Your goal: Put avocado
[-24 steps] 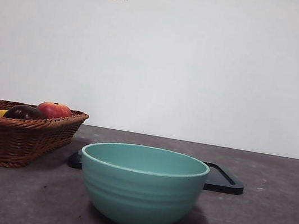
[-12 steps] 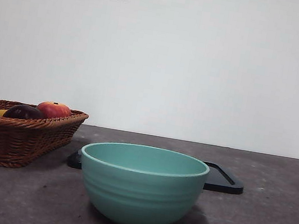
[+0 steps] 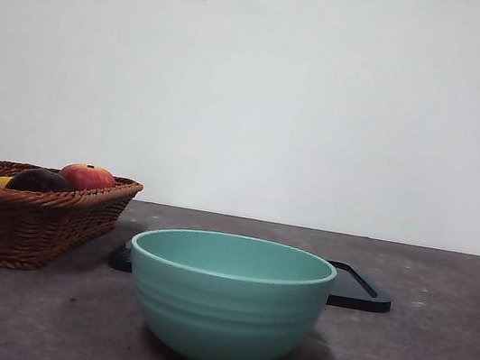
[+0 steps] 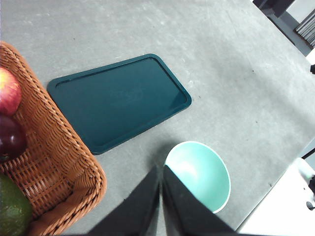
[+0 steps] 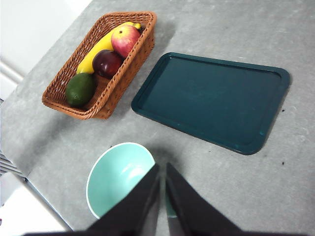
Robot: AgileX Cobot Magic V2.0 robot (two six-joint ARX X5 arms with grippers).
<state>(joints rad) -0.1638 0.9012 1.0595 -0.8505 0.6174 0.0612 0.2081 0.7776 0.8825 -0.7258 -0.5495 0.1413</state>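
We see the avocado at the wicker basket's near end, long axis along the basket, well apart from both closed, empty grippers: left gripper, right gripper.

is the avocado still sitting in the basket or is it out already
In the basket. The avocado lies at one end of the wicker basket, beside the purple fruit; neither tool touches it.

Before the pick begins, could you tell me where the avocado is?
The avocado lies at one end of the wicker basket, next to the purple fruit.
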